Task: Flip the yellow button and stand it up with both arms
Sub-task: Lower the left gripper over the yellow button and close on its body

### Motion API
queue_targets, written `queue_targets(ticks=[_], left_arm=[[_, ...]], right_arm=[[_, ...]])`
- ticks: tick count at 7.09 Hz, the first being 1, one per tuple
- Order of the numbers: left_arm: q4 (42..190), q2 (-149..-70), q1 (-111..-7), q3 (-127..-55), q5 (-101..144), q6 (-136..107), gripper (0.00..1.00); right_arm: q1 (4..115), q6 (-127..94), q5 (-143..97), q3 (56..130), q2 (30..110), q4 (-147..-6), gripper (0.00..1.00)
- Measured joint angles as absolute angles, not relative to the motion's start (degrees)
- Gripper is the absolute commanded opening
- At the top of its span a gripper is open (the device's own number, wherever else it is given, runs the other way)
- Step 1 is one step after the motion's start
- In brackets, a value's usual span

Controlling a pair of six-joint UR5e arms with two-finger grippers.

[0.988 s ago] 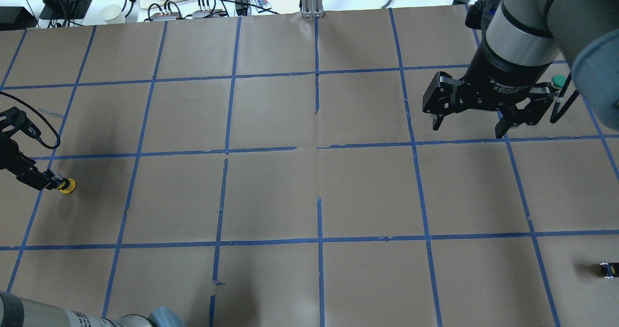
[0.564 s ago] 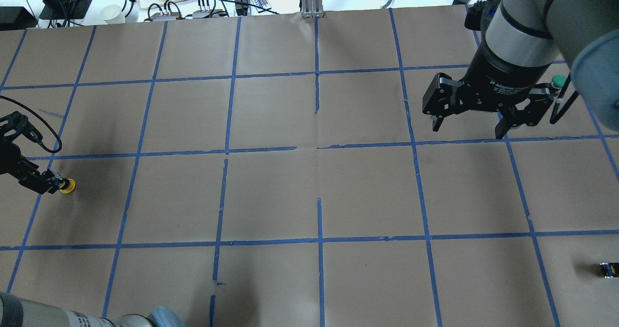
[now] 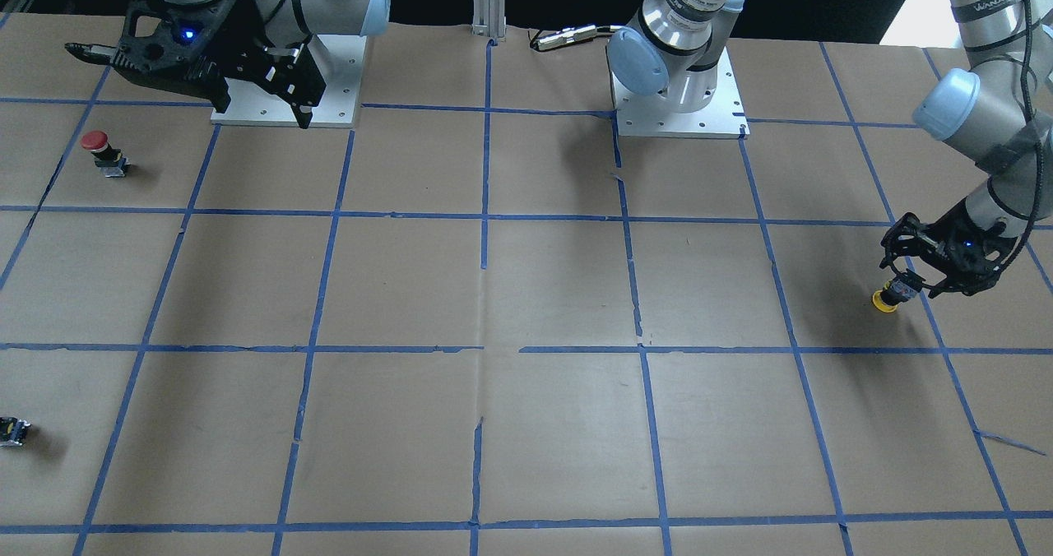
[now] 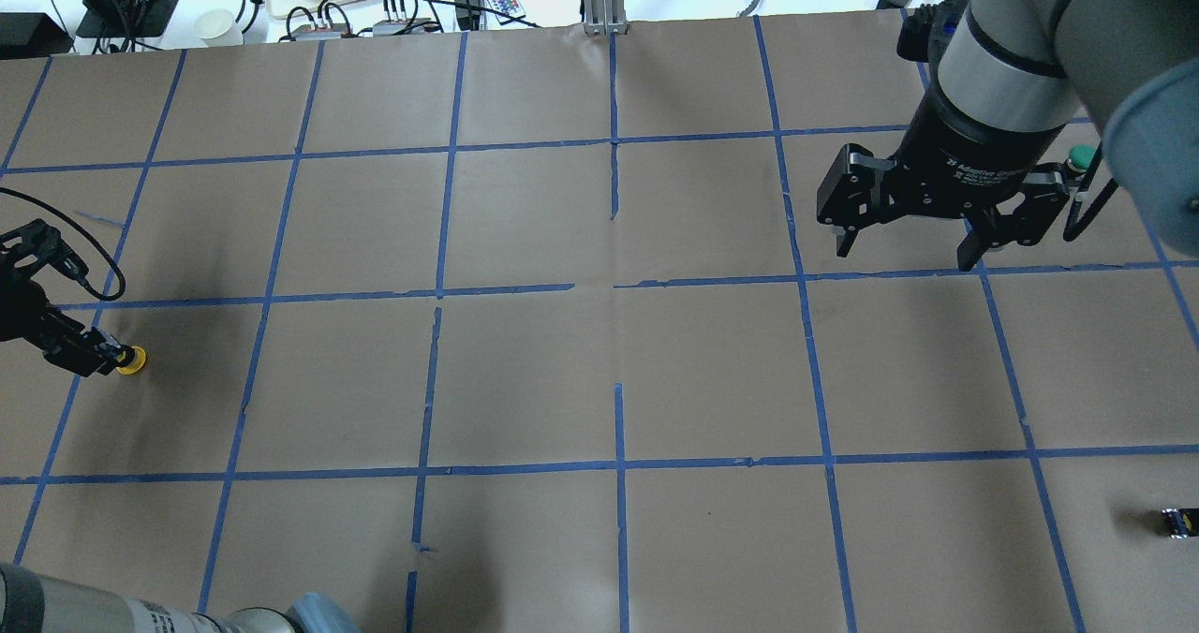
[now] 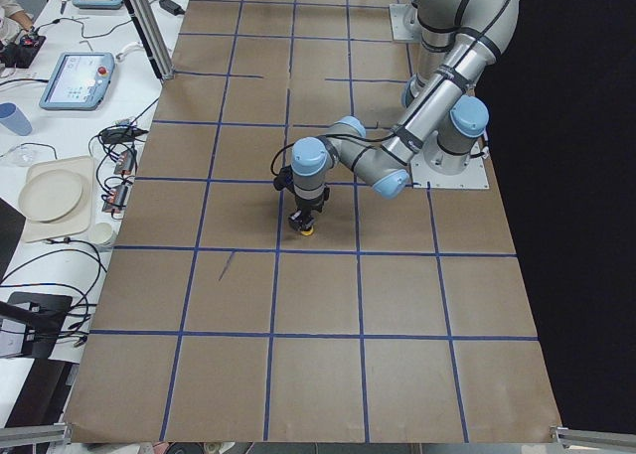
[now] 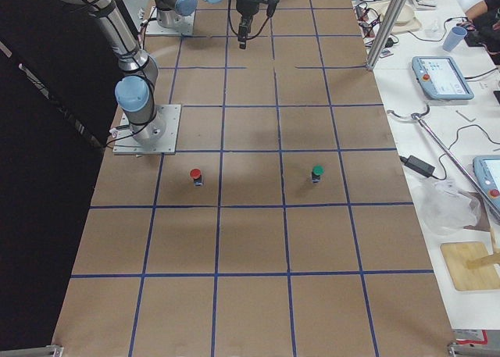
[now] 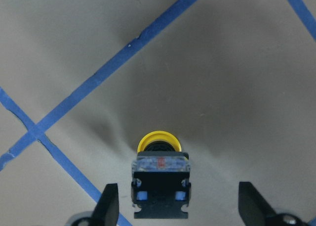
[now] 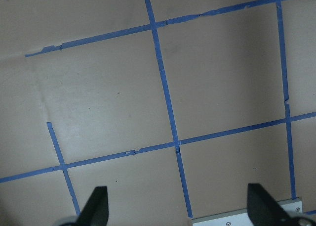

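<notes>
Left tool [image 4: 105, 350] cut off by overhead's left edge; yellow button [image 4: 132, 360] body hidden behind it, only cap showing. Green button [image 4: 1084, 156] half hidden behind right tool [image 4: 907, 251]. Dark piece [image 4: 1178, 522] too small to tell.

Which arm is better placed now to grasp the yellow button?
Left. The left gripper hangs open over the yellow button, one finger on each side of its body. The right gripper is open too, but far across the table, with nothing between its fingers.
</notes>
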State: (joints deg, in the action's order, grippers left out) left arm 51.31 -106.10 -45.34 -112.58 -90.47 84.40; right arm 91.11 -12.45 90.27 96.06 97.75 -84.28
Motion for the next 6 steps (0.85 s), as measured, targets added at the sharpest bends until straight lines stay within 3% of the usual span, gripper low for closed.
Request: queue_targets(ticks=[3, 6], left_arm=[[50.49, -106.33, -45.35, -112.76, -90.22, 84.54, 0.40], [50.15, -106.38, -45.35, -112.66, -90.05, 84.50, 0.23]], right_arm=[[91.14, -12.48, 90.38, 96.07, 97.73, -84.29, 1.00], [91.14, -12.48, 90.35, 96.06, 97.73, -84.29, 1.00]])
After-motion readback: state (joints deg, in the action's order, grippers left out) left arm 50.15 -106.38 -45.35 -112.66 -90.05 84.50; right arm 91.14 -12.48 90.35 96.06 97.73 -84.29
